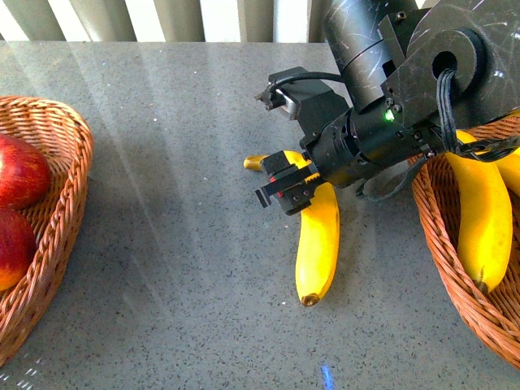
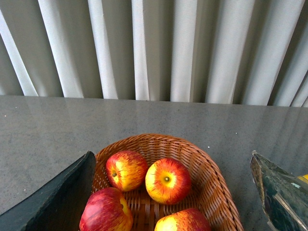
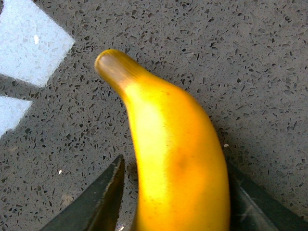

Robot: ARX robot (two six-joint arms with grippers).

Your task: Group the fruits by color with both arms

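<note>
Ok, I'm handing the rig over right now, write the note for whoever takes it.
Right gripper: down at the table, jaws open either side of the loose banana; not clamped as far as the views show.
Left gripper: open, above the apple basket, holding nothing.
Done: four apples lie in that basket; two bananas in the right basket.
Left: close on the loose banana, carry it to the right basket. No other loose fruit visible.
</note>
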